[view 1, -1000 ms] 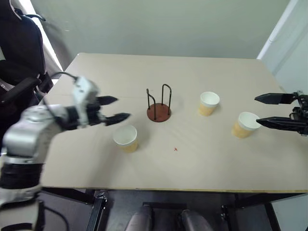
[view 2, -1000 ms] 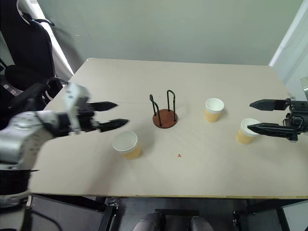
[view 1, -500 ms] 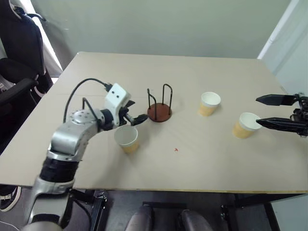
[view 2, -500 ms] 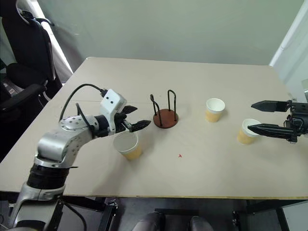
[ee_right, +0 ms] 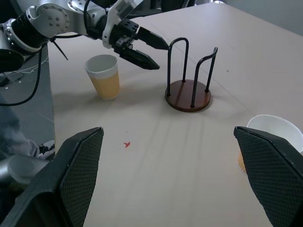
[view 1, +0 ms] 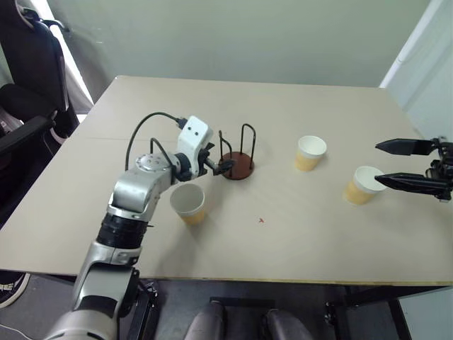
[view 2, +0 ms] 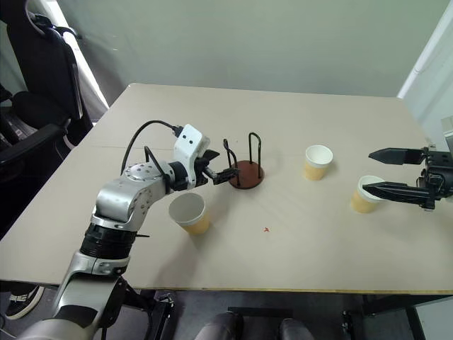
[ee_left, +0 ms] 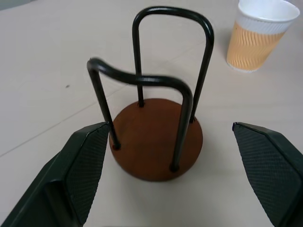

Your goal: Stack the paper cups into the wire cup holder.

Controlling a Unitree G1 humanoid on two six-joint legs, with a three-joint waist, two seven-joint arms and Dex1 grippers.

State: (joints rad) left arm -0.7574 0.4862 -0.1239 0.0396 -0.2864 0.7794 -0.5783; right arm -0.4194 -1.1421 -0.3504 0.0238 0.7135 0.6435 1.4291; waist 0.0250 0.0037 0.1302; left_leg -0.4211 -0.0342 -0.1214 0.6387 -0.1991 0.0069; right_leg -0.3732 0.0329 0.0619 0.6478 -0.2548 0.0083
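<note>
Pale green walls are backing a wide beige table [view 1: 304, 234] that is carrying everything the task needs. The wire cup holder [view 1: 236, 157] is sitting near the table's middle, its reddish-brown disc flat on the top and its two black hoops standing upright with nothing inside them. All three paper cups are resting upright and apart on the table: the nearest cup [view 1: 187, 203] just in front of the left forearm, the middle cup [view 1: 310, 153] to the holder's right, and the far-right cup [view 1: 362, 184] close by the right gripper [view 1: 402, 164].

The left gripper [view 1: 221, 165] is reaching in beside the holder with its fingers spread wide and empty; in the left wrist view the holder [ee_left: 156, 123] is lying squarely between the two black fingers [ee_left: 80, 172], not touched. The right gripper is hovering at the table's right edge, its fingers likewise parted and holding nothing, one of them passing just over the far-right cup.

No cup looks to have been stacked, so the work appears to be at its opening step, with the left arm seemingly lining up on the holder, perhaps to steady or shift it. The next move probably calls for closing gently on the holder without tipping the thin hoops, or else turning to a cup and gripping its wall without crushing it.
</note>
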